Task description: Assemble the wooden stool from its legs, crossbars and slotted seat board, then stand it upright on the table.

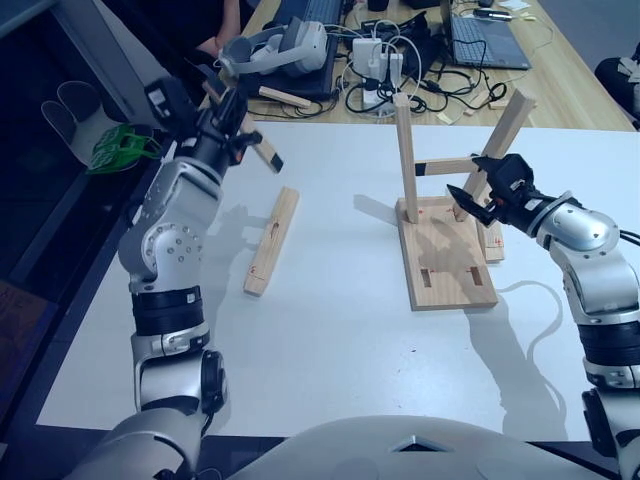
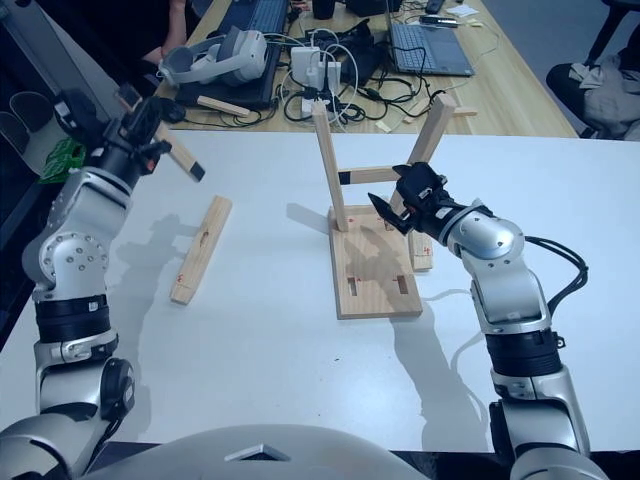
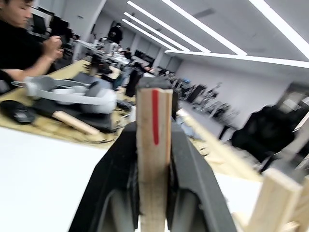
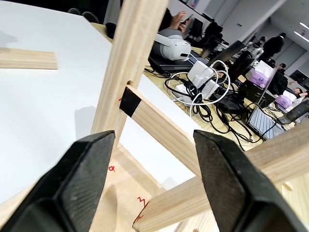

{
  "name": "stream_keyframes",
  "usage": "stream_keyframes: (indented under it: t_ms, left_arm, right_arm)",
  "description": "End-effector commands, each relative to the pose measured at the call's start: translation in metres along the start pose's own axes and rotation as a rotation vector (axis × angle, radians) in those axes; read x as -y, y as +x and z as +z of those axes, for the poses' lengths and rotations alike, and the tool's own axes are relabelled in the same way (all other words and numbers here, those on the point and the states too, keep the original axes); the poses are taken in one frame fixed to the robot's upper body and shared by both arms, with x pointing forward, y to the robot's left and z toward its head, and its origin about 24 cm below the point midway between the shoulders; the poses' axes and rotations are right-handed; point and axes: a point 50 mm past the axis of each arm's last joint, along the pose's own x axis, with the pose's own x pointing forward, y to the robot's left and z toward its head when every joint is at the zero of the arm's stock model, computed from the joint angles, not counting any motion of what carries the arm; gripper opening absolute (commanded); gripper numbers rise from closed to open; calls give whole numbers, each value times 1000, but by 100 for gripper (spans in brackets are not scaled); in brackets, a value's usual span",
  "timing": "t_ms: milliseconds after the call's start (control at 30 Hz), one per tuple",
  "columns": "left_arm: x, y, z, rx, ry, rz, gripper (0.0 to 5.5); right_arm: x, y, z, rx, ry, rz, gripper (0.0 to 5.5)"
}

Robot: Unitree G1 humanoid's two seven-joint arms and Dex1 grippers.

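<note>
**Partly built stool on the table, both arms raised**

The white table (image 1: 330, 340) carries most of the stool parts. The seat board (image 1: 450, 285) lies flat to the right of centre, with its slots facing up. An upright leg (image 1: 404, 150) stands at the board's far left corner. A leaning leg (image 1: 505, 135) rises from the far right side and tilts away to the right; its foot shows between the right gripper's fingers. A crossbar (image 1: 450, 166) with a dark end runs between these two legs about halfway up. A loose leg (image 1: 272, 241) lies flat on the table, well apart from the board on its left. Another wooden piece (image 1: 494, 240) lies flat just beside the board's right edge.

The left gripper (image 1: 235, 125) is held high above the table's far left corner. It is clenched on a wooden bar (image 3: 153, 159) with a red stripe, which is squeezed between the dark fingers (image 3: 193, 164). The right gripper (image 1: 470, 200) hovers over the board's far right corner, near the foot of the leaning leg. Its fingers (image 4: 82, 179) are spread wide and grasp nothing.

Beyond the table, a desk holds a headset (image 1: 280, 45), a laptop (image 1: 485, 40) and tangled cables.
</note>
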Motion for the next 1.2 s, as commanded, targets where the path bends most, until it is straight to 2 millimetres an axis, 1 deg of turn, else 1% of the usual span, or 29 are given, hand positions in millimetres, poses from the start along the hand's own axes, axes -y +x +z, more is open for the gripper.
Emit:
stream_keyframes:
  t_ms: [33,100,167,267,400,467,600,700,800,900,1000,1100,1200]
  left_arm:
    - [-16,-1,-22,-77,161,63,41]
    - [-21,2,-25,-88,196,82,41]
    - [-24,5,-23,-79,225,80,41]
    - [-28,-1,-28,-90,290,76,41]
    - [-31,-8,-38,-114,330,91,41]
    - [-30,-10,-42,-129,302,94,41]
    - [-16,-15,-48,-138,113,79,41]
    - [-8,-15,-49,-112,46,47,41]
    - [-12,-17,-51,-96,74,44,41]
    - [-22,-21,-61,-110,115,70,41]
    - [-30,-23,-72,-104,111,76,41]
    - [-34,-18,-81,-77,105,73,41]
    - [-35,-15,-86,-58,144,63,41]
  right_arm:
    - [-7,1,-11,-2,59,-61,300]
    - [-13,2,-13,2,75,-67,300]
    - [-14,2,-16,3,102,-88,300]
    - [-9,2,-19,6,169,-128,300]
    - [-10,5,-20,0,189,-121,300]
    - [-10,5,-21,-4,194,-117,300]
    - [-9,5,-22,-10,205,-120,300]
    - [-8,5,-23,-11,215,-121,300]
    - [-7,5,-23,-9,218,-118,300]
    - [-6,5,-23,-6,222,-118,300]
    - [-5,6,-23,-2,233,-117,300]
    - [-5,9,-21,10,244,-115,300]
    - [-4,11,-19,21,249,-111,300]
